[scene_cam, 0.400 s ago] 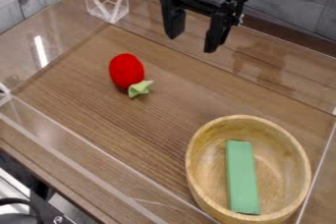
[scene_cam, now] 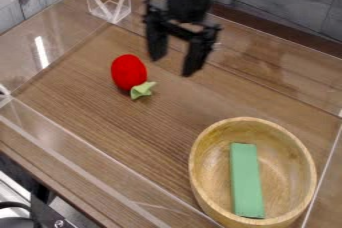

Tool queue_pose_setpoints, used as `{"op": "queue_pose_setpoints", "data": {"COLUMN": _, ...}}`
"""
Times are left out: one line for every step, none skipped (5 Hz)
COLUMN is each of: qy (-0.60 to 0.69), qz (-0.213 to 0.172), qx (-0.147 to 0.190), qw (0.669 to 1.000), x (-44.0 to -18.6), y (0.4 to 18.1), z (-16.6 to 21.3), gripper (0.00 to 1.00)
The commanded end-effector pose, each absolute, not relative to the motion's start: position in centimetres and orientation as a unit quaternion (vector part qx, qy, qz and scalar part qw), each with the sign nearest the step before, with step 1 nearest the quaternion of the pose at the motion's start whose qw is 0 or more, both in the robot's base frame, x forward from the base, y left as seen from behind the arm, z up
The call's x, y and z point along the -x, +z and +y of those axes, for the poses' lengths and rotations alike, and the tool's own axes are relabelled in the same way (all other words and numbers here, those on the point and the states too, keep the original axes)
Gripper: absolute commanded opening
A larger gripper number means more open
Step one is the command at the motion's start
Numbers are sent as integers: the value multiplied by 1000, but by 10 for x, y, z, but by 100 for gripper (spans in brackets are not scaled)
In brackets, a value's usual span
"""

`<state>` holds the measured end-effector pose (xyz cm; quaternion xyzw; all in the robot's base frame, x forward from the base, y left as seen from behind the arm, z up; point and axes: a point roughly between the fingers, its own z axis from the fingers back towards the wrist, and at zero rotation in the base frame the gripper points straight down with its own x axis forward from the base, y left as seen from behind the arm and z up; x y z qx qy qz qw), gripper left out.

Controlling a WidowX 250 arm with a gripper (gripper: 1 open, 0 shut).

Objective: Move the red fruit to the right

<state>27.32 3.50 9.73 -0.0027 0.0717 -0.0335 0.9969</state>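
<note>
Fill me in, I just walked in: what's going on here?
A robot arm is going after the red fruit, meant to go to the right. Its gripper hangs open, pointing down, just right of the fruit and not touching it. The fruit lies on the wooden table, not yet moved. At front right a wooden bowl holds a green block.

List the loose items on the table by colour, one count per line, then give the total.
Red: 1, the red fruit
Green: 1, the flat block lying in the bowl
Wood: 1, the bowl
Total: 3
</note>
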Motion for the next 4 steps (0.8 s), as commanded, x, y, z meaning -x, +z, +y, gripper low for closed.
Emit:
{"op": "queue_pose_setpoints", "data": {"qy": -68, "qz": 11, "qx": -14, "qw": 998, "x": -269, "y": 111, "z": 69, "gripper": 100}}
{"op": "queue_pose_setpoints", "data": {"qy": -81, "qz": -12, "qx": -21, "qw": 996, "x": -267, "y": 108, "z": 96, "gripper": 100}}
{"op": "queue_pose_setpoints", "data": {"qy": -81, "qz": -27, "qx": -28, "qw": 996, "x": -268, "y": 100, "z": 106, "gripper": 100}}
{"op": "queue_pose_setpoints", "data": {"qy": -82, "qz": -31, "qx": -31, "qw": 996, "x": -273, "y": 90, "z": 109, "gripper": 100}}
